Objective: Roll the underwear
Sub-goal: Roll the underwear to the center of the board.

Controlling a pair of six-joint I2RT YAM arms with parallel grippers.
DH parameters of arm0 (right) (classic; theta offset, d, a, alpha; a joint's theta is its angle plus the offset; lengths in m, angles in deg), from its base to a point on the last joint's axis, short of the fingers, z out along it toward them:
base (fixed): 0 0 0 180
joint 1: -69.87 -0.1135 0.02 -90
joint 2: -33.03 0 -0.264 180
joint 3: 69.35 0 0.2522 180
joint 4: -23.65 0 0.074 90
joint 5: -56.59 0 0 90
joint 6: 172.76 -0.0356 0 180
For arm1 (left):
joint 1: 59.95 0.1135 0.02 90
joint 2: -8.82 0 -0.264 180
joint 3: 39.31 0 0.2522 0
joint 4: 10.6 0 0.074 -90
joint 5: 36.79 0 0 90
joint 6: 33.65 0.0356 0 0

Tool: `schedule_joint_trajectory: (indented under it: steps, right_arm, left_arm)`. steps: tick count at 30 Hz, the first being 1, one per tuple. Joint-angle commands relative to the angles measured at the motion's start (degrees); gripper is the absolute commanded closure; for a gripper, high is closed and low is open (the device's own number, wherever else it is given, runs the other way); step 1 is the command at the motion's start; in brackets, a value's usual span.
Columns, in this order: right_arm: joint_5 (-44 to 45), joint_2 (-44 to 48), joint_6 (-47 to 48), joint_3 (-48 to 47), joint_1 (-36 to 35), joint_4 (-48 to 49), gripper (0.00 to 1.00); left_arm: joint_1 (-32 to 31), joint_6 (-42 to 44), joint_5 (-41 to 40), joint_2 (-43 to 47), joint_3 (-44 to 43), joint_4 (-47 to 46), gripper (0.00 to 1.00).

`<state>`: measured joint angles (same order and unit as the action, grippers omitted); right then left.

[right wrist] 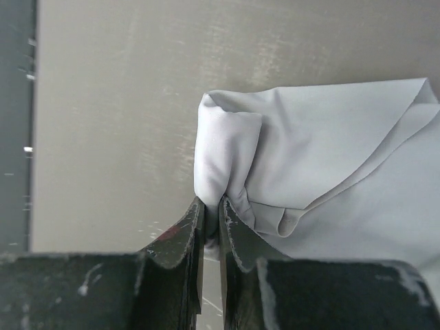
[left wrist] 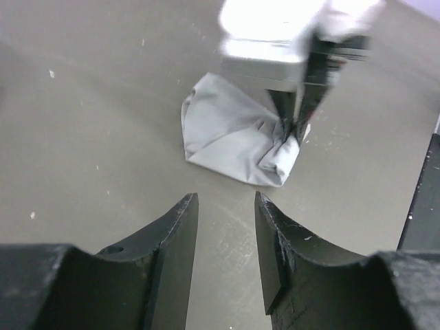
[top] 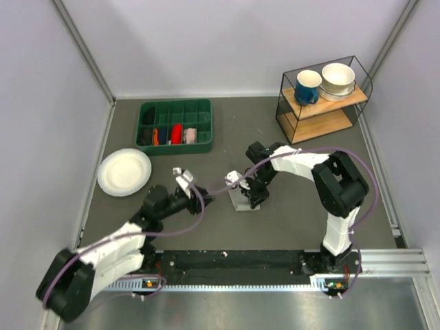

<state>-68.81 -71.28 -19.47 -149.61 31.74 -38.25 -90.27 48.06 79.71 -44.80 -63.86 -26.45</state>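
Roughly at the middle of the worktop [top: 295,220], the underwear [top: 242,200] lies as a crumpled light grey bundle, partly folded over itself, with soft creases running toward one corner. At that corner the right tool [right wrist: 210,206] comes down from above with its fingers pressed together on a bunched fold of the cloth; the rest of the garment spreads away from the pinch and rests on the worktop. The left tool [left wrist: 225,203] is raised to the left of the bundle, its fingers spread and nothing between them, near the fabric but not touching it. Farther back stands a green tray [top: 176,103] holding small cloth rolls [top: 175,134], a white plate [top: 124,172] lies left of it, and a wire shelf [top: 323,103] at the far right carries a blue mug [top: 308,87] and white bowls [top: 338,78].
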Motion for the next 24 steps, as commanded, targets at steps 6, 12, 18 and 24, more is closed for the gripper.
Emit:
schedule_joint_trajectory:
  steps: [6,12,18,24]
  right_arm:
    - [-15.84,-17.23,-3.87,-11.45,7.62,-23.66,0.92]
    - [-15.76,-21.37,-5.97,-15.68,8.33,-26.48,0.91]
    - [-13.73,-23.66,-7.48,-18.58,8.34,-28.32,0.89]
    - [-13.29,-23.74,-7.30,-18.67,8.34,-28.59,0.88]
  left_arm:
    - [-13.69,15.12,-5.93,11.90,5.61,-6.52,0.52]
    - [-26.44,28.74,-11.90,-7.31,-7.89,4.78,0.52]
    - [-30.67,37.72,-17.54,-23.08,-19.25,11.24,0.51]
    - [-31.37,41.07,-16.31,-31.78,-25.59,15.01,0.51]
